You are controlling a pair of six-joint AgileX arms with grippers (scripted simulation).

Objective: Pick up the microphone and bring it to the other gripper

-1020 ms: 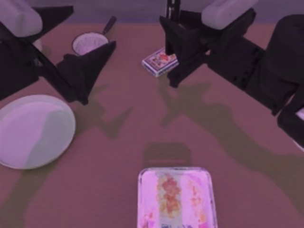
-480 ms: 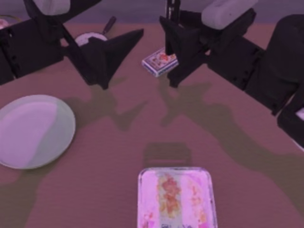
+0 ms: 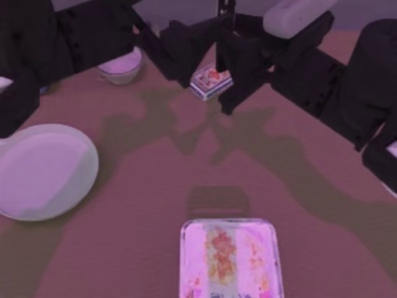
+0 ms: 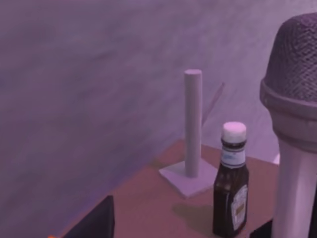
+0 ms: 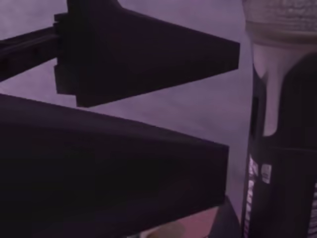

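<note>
Grey-headed microphone (image 4: 292,114) — beside left claw (image 3: 186,53)

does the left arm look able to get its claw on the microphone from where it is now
Probably yes. The left claw sits right beside the right claw at the table's far edge, the microphone looms close in the left wrist view, and nothing shows between them.
</note>
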